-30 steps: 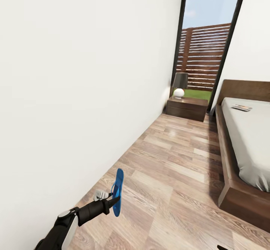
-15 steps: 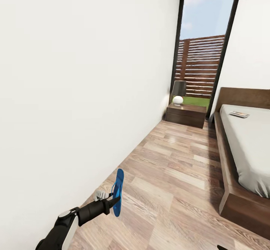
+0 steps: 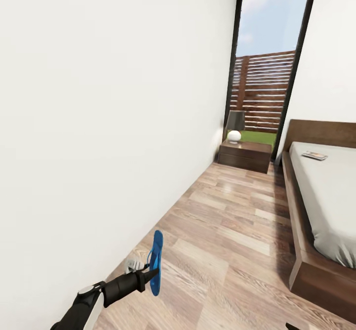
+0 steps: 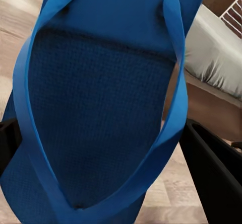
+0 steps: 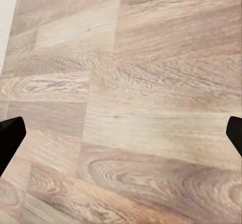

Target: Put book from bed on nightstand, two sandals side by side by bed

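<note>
My left gripper (image 3: 150, 272) is shut on a bright blue sandal (image 3: 156, 262), which hangs on edge above the wood floor close to the white wall. In the left wrist view the sandal (image 4: 101, 108) with its blue straps sits between the two dark fingers (image 4: 212, 176). The bed (image 3: 324, 196) with its pale mattress and dark frame runs along the right. The book (image 3: 315, 155) lies on the mattress near the headboard. A dark nightstand (image 3: 245, 155) stands at the far end beside the bed. My right gripper (image 5: 121, 133) is open over bare floor planks.
A lamp (image 3: 235, 125) with a dark shade and white round base stands on the nightstand. Behind it a tall black-framed window (image 3: 267, 63) shows a slatted fence and grass. A strip of wood floor (image 3: 232, 231) runs between the white wall (image 3: 109, 122) and the bed.
The whole head view has shifted and levelled, so the camera moved. The sandal stays in my left gripper, sitting slightly lower in the picture.
</note>
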### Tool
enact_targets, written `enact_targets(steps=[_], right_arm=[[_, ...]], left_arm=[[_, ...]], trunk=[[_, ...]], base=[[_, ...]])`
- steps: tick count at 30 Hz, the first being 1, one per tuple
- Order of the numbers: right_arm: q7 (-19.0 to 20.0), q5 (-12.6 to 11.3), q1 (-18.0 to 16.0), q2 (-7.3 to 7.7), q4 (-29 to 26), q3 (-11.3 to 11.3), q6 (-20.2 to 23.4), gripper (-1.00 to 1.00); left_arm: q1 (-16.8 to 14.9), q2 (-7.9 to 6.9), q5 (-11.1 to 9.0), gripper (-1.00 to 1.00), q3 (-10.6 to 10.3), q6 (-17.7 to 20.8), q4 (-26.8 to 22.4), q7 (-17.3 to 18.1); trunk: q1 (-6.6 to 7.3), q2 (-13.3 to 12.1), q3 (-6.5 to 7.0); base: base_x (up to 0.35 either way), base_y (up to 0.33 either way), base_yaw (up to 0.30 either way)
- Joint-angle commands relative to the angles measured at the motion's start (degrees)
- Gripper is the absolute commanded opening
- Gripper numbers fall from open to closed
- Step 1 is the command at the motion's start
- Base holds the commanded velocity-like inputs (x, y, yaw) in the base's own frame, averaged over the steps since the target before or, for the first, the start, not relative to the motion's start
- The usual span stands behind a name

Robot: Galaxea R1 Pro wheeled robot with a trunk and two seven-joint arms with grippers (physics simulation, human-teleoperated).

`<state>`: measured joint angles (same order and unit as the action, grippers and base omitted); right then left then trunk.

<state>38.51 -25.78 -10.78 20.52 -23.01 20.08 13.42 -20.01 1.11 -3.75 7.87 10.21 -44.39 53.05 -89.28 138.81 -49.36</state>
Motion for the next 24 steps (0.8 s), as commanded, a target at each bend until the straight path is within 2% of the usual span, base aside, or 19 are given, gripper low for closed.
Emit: enact_targets(steps=[1,6,9,12,15,18,24], right_arm=[[0.21,-0.43,-0.03,-0.05,0.03,0.18,-0.19,1.0],[0.24,-0.21,-0.03,-0.25,0.1,0.02,-1.68,1.0],[0.25,1.25,-0.03,-0.28,0.42,-0.02,-1.87,1.0],[0.29,6.17,-0.03,-0.31,1.55,-0.04,-2.01,1.0],[0.34,9.34,-0.03,-0.36,1.91,-0.06,-2.12,1.0],[1.02,10.55,-0.03,-0.38,2.05,-0.11,-2.17,1.0],[6.9,11.99,-0.03,-0.39,2.24,-0.13,-2.96,1.0]], left_arm=[[-0.03,0.05,-0.2,-1.0,0.25,-0.52,1.11,0.3],[-0.03,-0.02,-0.11,-1.0,0.33,-4.76,5.85,0.3],[-0.03,-0.07,-0.09,-1.0,0.32,-6.6,7.1,0.3],[-0.03,-0.19,-0.05,-1.0,0.35,-8.6,9.8,0.3],[-0.03,-0.22,0.03,-1.0,0.44,-11.02,12.78,0.3],[-0.03,-0.23,-0.01,-1.0,0.47,-13.23,14.15,0.3],[-0.03,-1.66,-0.17,-1.0,0.34,-14.31,14.8,0.3]], trunk=[[0.24,-0.39,0.12],[1.34,-2.39,1.02],[2.0,-3.6,1.56],[2.65,-4.8,2.1],[3.31,-6.0,2.64],[3.97,-7.21,3.18],[5.29,-9.61,4.25]], base=[[0.0,0.0,0.0],[0.0,0.0,0.0],[0.0,0.0,0.0],[0.0,0.0,0.0],[0.0,0.0,0.0],[0.0,0.0,0.0],[0.0,0.0,0.0]])
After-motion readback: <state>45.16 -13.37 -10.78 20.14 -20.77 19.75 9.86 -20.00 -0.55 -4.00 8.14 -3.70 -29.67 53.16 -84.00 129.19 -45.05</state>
